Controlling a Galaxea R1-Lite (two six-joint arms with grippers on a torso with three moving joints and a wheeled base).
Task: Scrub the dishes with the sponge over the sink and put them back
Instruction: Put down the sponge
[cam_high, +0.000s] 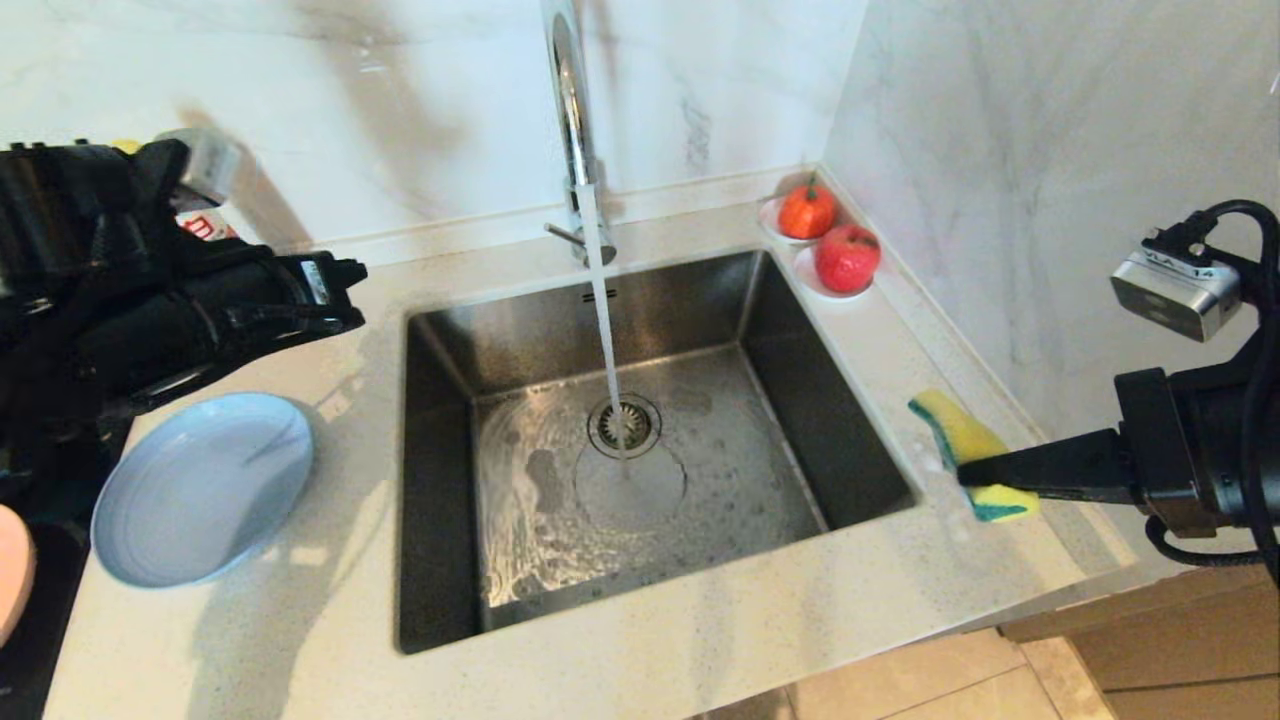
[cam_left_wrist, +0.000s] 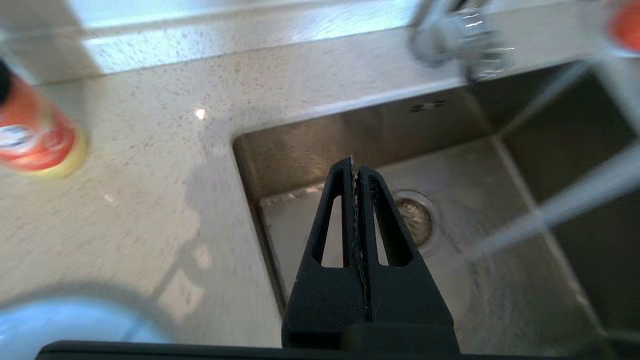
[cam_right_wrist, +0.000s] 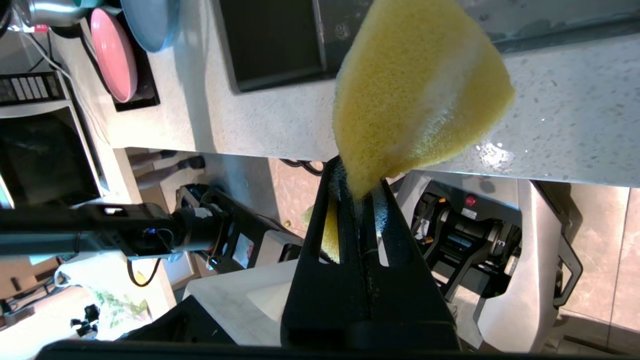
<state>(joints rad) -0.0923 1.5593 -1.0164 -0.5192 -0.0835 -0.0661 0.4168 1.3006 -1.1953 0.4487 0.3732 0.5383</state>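
Sponge (cam_high: 968, 450), yellow with a green scouring face, is sitting pinched between the fingers of the right gripper (cam_high: 975, 475), which is hanging over the bench (cam_high: 700, 640) just past the right rim of the sink (cam_high: 640, 440). The right wrist view is showing what the head view is not: the sponge folding and fanning out beyond the fingertips, its yellow foam streaked with pale suds, and, far across the bench, a pink plate (cam_right_wrist: 114, 55) lying beside the grey-blue plate (cam_right_wrist: 150, 22). The head view is giving only a sliver of that pink plate (cam_high: 12, 570) at its left edge, while the grey-blue plate (cam_high: 200, 487) is lying flat on the bench left of the sink, near the black surface on its left. The left gripper (cam_high: 345, 292) is hovering above the bench beyond that plate, near the sink's back left corner; the left wrist view is showing its fingers (cam_left_wrist: 372, 220) pressed together on nothing. Water is running from the faucet (cam_high: 572, 110) onto the drain strainer (cam_high: 624, 425), and the basin is standing open between the two arms. Two red fruits (cam_high: 828, 235) are sitting at the back right corner, and a red bottle (cam_left_wrist: 30, 130) is standing on the bench behind the left arm
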